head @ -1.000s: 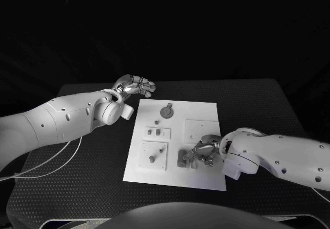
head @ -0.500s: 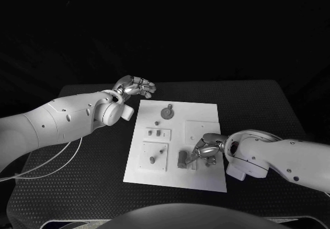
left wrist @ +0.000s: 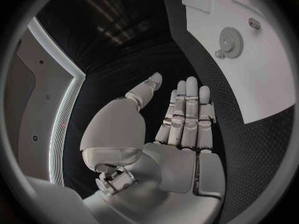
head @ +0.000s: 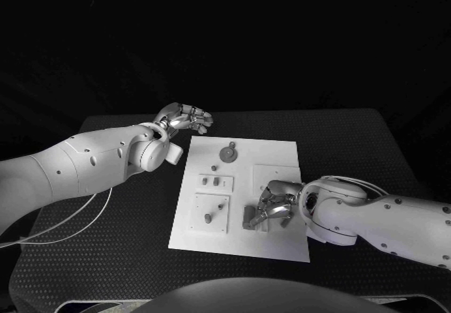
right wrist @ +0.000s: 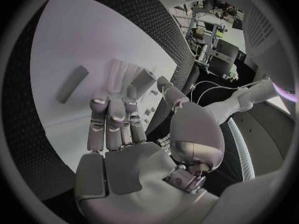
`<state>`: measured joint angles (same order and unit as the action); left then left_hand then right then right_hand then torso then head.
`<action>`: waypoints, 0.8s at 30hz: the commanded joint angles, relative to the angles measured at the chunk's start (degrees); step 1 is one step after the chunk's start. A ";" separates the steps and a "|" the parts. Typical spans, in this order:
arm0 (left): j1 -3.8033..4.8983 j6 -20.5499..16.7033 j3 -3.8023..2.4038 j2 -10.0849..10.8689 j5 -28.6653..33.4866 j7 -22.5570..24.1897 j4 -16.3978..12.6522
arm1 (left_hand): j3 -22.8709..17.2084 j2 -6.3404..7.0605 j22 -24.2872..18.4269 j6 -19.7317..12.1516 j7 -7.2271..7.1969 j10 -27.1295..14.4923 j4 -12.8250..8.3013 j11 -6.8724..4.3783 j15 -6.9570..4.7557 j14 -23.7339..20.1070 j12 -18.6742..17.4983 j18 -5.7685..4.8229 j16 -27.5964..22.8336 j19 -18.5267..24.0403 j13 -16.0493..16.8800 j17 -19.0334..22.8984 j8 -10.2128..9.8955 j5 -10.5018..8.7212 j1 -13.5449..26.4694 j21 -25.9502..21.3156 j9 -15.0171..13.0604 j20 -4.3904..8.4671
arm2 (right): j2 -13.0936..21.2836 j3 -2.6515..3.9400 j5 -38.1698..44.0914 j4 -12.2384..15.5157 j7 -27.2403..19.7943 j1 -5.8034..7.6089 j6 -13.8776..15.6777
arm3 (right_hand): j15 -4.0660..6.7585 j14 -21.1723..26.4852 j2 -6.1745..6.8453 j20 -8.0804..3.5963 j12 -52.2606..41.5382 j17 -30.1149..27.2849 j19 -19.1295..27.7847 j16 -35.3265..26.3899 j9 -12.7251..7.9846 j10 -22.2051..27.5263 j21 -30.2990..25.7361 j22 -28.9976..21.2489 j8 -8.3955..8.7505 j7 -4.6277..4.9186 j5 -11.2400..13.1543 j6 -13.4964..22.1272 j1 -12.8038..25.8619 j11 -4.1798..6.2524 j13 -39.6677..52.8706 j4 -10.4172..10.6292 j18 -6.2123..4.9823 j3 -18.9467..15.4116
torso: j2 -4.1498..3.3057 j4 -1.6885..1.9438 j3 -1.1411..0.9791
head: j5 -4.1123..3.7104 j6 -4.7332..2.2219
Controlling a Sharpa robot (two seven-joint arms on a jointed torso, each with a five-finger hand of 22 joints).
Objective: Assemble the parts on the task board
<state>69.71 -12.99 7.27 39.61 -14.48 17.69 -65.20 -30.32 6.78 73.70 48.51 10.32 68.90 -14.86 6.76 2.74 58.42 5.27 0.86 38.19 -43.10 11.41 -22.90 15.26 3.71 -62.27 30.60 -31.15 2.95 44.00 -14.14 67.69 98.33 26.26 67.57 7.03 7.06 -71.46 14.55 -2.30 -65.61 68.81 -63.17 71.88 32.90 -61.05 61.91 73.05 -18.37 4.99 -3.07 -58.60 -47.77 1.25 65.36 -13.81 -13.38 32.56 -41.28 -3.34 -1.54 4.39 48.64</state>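
My right hand [head: 274, 207] is hovering open-fingered over the task board [head: 282, 153], having stayed about in place, by a grey part [head: 250, 217]. My left hand [head: 185, 118] is staying open off the board's 10 o'clock corner above the desk [head: 366, 140]; I'm reading no writing anywhere.

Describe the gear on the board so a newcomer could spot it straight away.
Start at the white task board in the middle of the black table. Go to its far end, nearest the left hand. There lies the gear, a round, toothed, grey disc; the other parts on the board are small pegs and blocks.
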 commanded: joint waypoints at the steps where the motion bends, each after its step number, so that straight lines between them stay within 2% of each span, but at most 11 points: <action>1: 0.05 0.93 -0.04 0.01 0.28 0.27 -0.13 | -0.05 0.09 0.09 -0.27 -0.10 -0.47 0.37 -0.05 0.35 -0.08 0.02 0.57 -0.20 0.00 -0.08 -0.11 0.22 -0.14 0.43 -0.24 -0.07 -0.34 | -0.29 -0.02 8.17 0.01 1.87 -0.22 0.85 | 0.07 -0.60 -0.14 -0.08 -0.08 -0.07 -0.52 0.37 0.08 -0.63 0.16 -0.11 -0.24 -0.02 0.26 -0.61 0.08 0.03 -0.13 0.14 -1.62 -0.36 | -0.01 0.05 0.01 | 0.04 0.08; 24: 0.05 1.44 -0.04 0.15 0.22 0.04 -0.20 | 0.04 0.02 0.25 0.06 -0.23 -0.36 0.55 -0.10 0.34 -0.03 0.11 0.58 -0.30 -0.06 -0.07 -0.30 0.42 -0.19 0.63 -0.30 -0.16 -0.34 | -0.98 -0.02 12.55 0.62 3.55 -1.40 -1.05 | 0.62 -3.04 0.37 -0.35 0.58 0.12 -1.73 0.86 0.06 -2.47 0.36 -0.77 -0.63 -0.61 0.26 -1.96 1.50 0.64 -0.76 2.21 -1.62 -0.78 | 0.01 0.05 0.07 | 0.14 0.59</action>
<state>69.71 -12.43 7.27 39.82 -14.48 17.50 -65.24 -30.36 6.79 73.86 48.50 10.32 68.90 -14.69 6.76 2.77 58.45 5.27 0.86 38.19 -43.10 11.41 -23.14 15.48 3.71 -62.27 30.60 -31.26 2.95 43.07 -14.00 78.67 98.78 29.28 66.46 7.32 7.67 -74.13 14.92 -2.74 -65.37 68.94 -64.53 72.67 32.94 -63.19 61.96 72.34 -18.62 4.41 -3.07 -60.20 -46.90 1.94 64.70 -12.04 -13.38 31.80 -41.28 -3.30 -1.48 4.58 49.22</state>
